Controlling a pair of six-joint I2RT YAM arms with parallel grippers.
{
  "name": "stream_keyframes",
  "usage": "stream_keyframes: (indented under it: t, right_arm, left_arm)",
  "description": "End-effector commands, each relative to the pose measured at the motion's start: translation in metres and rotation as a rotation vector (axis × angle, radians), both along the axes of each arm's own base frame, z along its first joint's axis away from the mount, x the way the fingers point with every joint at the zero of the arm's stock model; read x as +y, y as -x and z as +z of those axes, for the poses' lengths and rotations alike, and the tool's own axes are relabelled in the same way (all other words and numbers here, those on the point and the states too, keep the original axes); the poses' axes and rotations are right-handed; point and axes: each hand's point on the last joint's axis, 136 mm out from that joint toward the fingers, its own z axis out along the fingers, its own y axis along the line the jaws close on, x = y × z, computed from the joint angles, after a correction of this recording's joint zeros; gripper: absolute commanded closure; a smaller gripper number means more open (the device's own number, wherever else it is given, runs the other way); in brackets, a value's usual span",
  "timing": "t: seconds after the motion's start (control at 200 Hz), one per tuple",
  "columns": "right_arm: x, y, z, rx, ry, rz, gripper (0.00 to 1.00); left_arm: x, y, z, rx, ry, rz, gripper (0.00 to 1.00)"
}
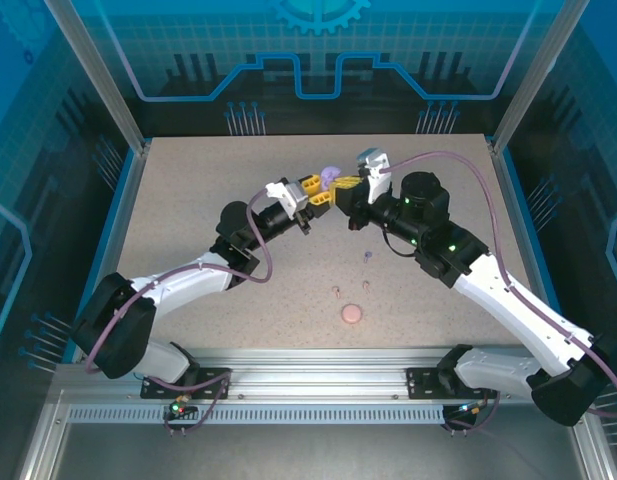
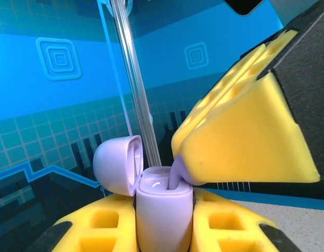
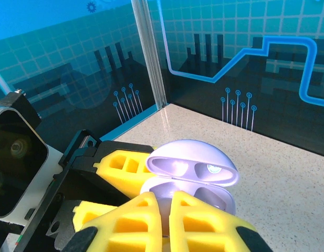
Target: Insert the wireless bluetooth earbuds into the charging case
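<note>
My left gripper (image 2: 164, 231) pinching purple case (image 3: 190, 168), upright, lid open, held up over far middle of table (image 1: 188, 220). My right gripper (image 3: 164, 210) squeezed on purple earbud (image 2: 177, 170), just above case. Stem points down into slot. I let go next.

I see the charging case (image 1: 329, 176) above the table (image 1: 188, 230) in the left gripper (image 1: 316, 190); from its right, the right gripper (image 1: 341, 194) holds an earbud (image 2: 178, 170) at its top; three earbuds (image 1: 365, 285) and a disc (image 1: 352, 314) lie in front.

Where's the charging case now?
Top view: the open purple charging case is over the table's far middle, clamped by the left gripper, the right gripper holding a purple earbud to it.
</note>
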Motion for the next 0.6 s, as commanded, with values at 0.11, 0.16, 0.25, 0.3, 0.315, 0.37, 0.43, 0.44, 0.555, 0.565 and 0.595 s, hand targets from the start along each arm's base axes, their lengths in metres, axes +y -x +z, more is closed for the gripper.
stream_keyframes:
  t: [0.11, 0.16, 0.25, 0.3, 0.315, 0.37, 0.43, 0.44, 0.555, 0.565, 0.595]
  right_arm:
    - [0.007, 0.009, -0.034, 0.112, 0.07, 0.046, 0.88]
    - [0.007, 0.007, -0.031, 0.113, 0.067, 0.044, 0.82]
    - [0.007, 0.005, -0.024, 0.112, 0.052, 0.033, 0.66]
    - [0.007, 0.004, -0.017, 0.107, 0.039, 0.027, 0.58]
    - [0.007, 0.004, -0.014, 0.106, 0.034, 0.026, 0.55]
    - [0.007, 0.004, -0.005, 0.102, 0.016, 0.028, 0.52]
    - [0.007, 0.006, 0.007, 0.095, -0.008, 0.035, 0.48]
    - [0.007, 0.007, 0.009, 0.093, -0.013, 0.037, 0.46]
    - [0.004, 0.013, 0.032, 0.081, -0.053, 0.051, 0.31]
    - [0.004, 0.014, 0.034, 0.08, -0.058, 0.053, 0.3]
    - [0.003, 0.015, 0.04, 0.08, -0.071, 0.056, 0.27]
  left_arm:
    - [0.016, -0.002, 0.043, -0.087, 0.106, 0.054, 1.0]
    - [0.015, -0.002, 0.042, -0.084, 0.103, 0.051, 1.0]
    - [0.015, -0.002, 0.039, -0.076, 0.098, 0.052, 1.0]
    - [0.014, -0.003, 0.037, -0.071, 0.096, 0.053, 1.0]
    - [0.014, -0.003, 0.037, -0.071, 0.096, 0.053, 1.0]
    - [0.014, -0.004, 0.034, -0.062, 0.09, 0.053, 1.0]
    - [0.013, -0.005, 0.033, -0.059, 0.088, 0.053, 1.0]
    - [0.014, -0.005, 0.033, -0.059, 0.088, 0.054, 1.0]
    - [0.013, -0.006, 0.03, -0.048, 0.084, 0.055, 1.0]
    - [0.013, -0.006, 0.03, -0.048, 0.085, 0.056, 1.0]
    - [0.012, -0.006, 0.029, -0.046, 0.083, 0.052, 1.0]
